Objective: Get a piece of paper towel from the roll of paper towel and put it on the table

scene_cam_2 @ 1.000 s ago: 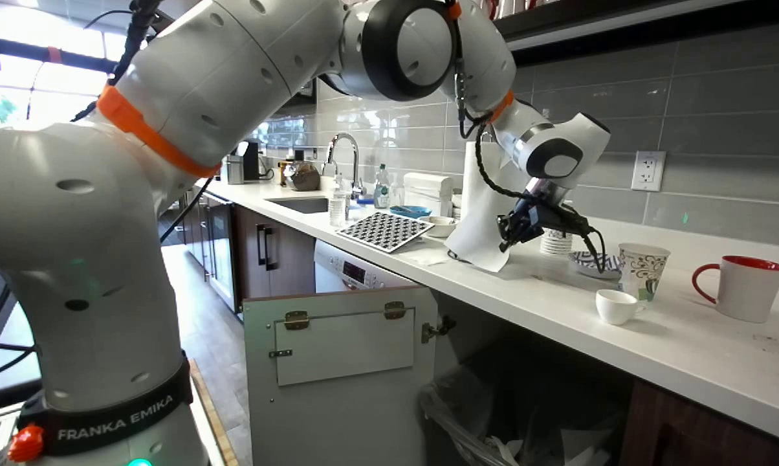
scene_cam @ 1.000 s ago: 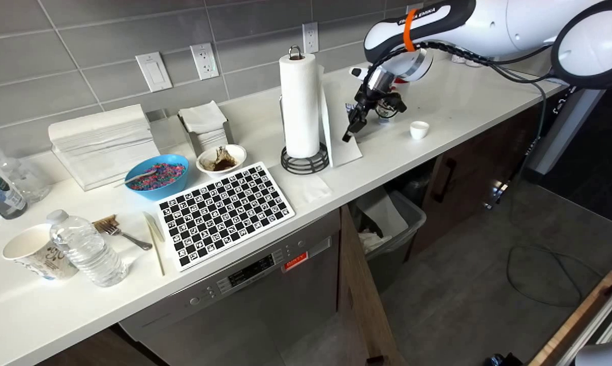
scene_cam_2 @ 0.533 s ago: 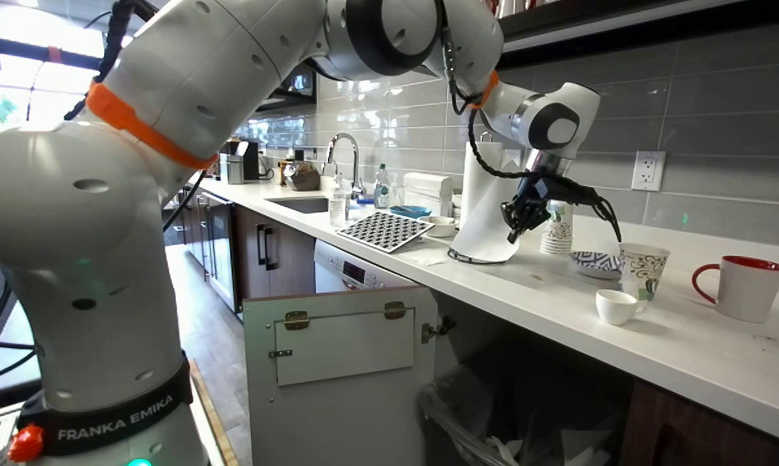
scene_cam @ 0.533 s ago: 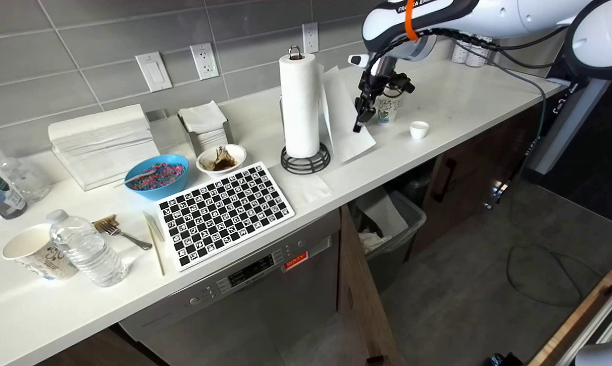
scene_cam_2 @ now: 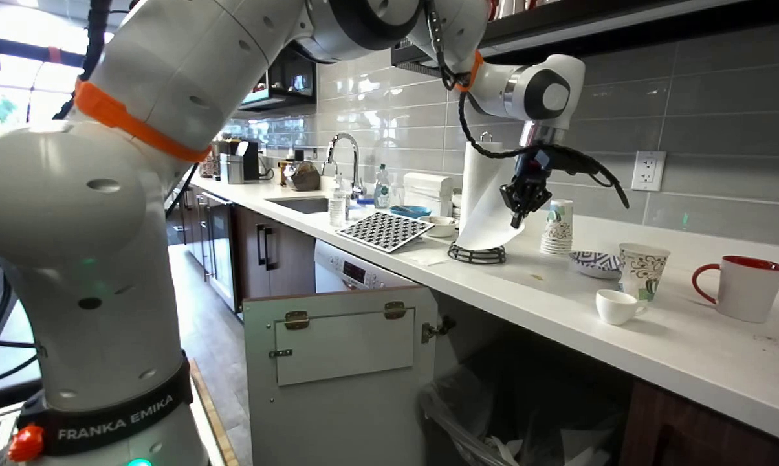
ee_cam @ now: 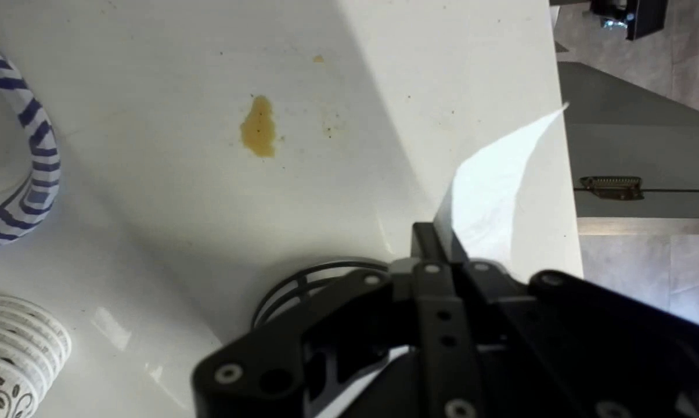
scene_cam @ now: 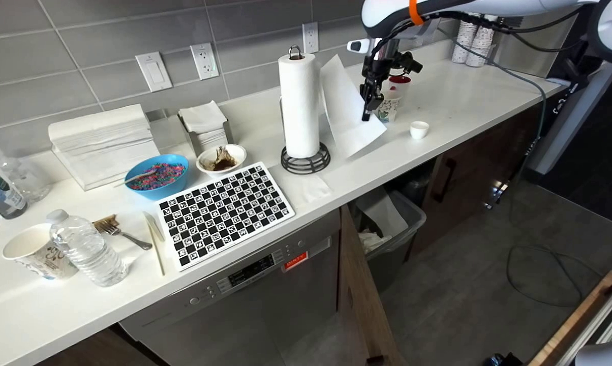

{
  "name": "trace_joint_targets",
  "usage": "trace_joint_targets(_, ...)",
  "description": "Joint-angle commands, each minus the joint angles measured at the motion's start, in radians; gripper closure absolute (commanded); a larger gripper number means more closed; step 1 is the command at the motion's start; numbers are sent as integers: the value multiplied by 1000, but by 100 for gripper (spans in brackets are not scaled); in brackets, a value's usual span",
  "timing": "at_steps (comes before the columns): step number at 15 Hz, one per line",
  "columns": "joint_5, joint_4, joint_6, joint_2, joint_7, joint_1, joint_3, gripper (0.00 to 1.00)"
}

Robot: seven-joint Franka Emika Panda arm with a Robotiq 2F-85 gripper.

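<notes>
Above the table [scene_cam: 453, 99], pincer [scene_cam: 366, 116] steeply downward.

Paper towel sheet [scene_cam: 346, 112] rises with the fingers [scene_cam: 366, 115], swinging farther from the roll [scene_cam: 299, 107] and baring more of the round wire base [scene_cam_2: 477, 257] in an exterior view.

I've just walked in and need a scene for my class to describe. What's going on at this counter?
A robot arm is holding a sheet of paper towel, with its fingers closed on the edge away from the upright roll. The sheet slants out beside the roll, not yet laid on the counter. Whether it is fully detached isn't clear.
</notes>
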Motion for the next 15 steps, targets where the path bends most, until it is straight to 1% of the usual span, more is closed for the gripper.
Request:
trace_joint_targets(1, -72, -55, -40, -77, 24, 26, -32, 100)
trace_joint_targets(9, -223, -66, -108, -186, 44, 59, -69, 100)
trace_joint_targets(15, -307, -58, -155, -238, 44, 76, -76, 100)
